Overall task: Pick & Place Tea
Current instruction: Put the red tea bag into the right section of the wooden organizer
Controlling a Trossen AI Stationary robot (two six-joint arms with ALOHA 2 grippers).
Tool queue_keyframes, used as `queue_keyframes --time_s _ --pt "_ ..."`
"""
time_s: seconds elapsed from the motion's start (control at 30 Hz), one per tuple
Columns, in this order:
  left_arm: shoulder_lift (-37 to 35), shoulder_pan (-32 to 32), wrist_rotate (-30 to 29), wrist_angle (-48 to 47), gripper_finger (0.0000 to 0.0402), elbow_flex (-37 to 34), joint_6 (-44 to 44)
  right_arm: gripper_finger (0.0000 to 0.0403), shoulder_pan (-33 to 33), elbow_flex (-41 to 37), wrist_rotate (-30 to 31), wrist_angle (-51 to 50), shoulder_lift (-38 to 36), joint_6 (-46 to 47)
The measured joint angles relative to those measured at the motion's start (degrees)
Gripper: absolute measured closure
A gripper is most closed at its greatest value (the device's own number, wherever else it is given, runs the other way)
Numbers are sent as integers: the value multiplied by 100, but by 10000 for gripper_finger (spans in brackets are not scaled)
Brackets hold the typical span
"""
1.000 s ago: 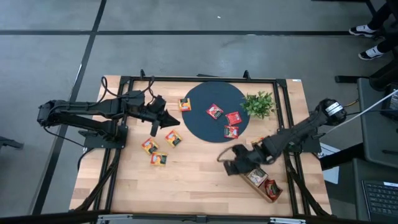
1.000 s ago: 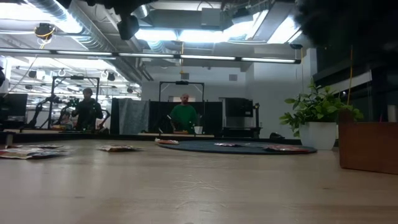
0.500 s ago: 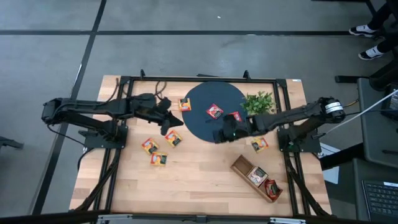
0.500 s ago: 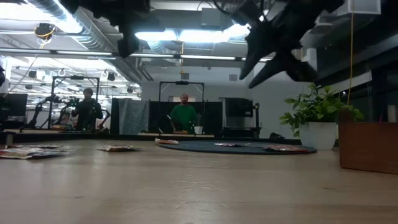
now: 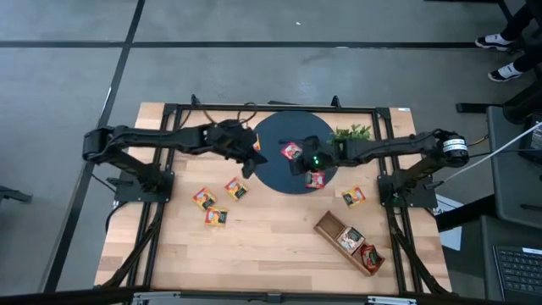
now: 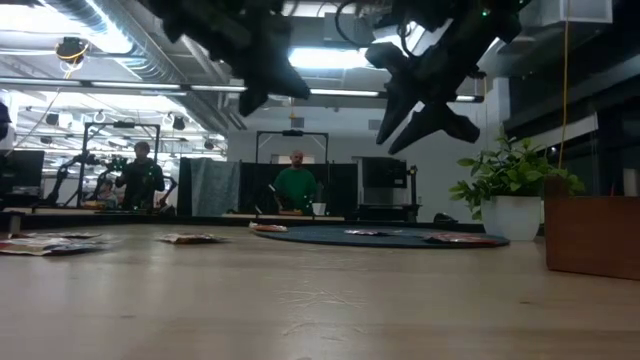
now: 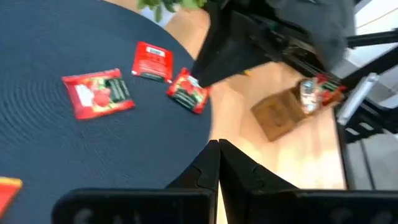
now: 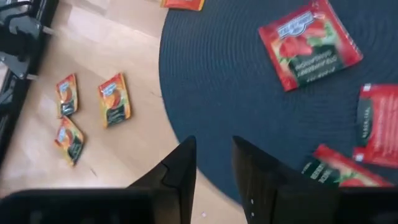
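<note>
Left end effector (image 5: 248, 163) hangs over the left rim of the round dark mat (image 5: 273, 174) at the counter's (image 5: 271, 246) far middle, its fingers pressed together on nothing. Right end effector (image 5: 298, 163) hovers over the mat's centre with its fingers parted and empty, and it looks the one about to pick. To do that well it should drop straight down on a single red packet (image 8: 309, 46), straddle one edge so a finger slides beneath, and close only once the fingertips meet the mat; the three red packets lie close together, so a skewed approach could nudge a neighbour. The closed left end effector should stay clear, since both arms crowd the same mat.

The tea is thin, flat, square and glossy, printed with fruit pictures. Going left to right: three orange-yellow packets (image 5: 203, 198) lie on bare wood left of the mat, one orange packet (image 8: 182, 4) sits at the mat's far left rim, three red ones on the mat, one packet (image 5: 353, 196) on wood to its right, and a few already in the tray (image 5: 330, 225) at the near right corner.
</note>
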Motion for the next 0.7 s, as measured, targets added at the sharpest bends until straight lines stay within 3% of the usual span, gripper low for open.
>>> queue_keyframes --time_s 0.2,0.33,0.7 --pt "820 222 -43 -305 400 807 560 299 -248 0 -7 -13 0 -646" --pt "1388 329 -424 -328 399 1246 989 299 -405 0 -42 -113 0 -1058" --pt "2613 628 -453 -247 400 1781 1620 299 -905 0 -63 -657 0 -1670"
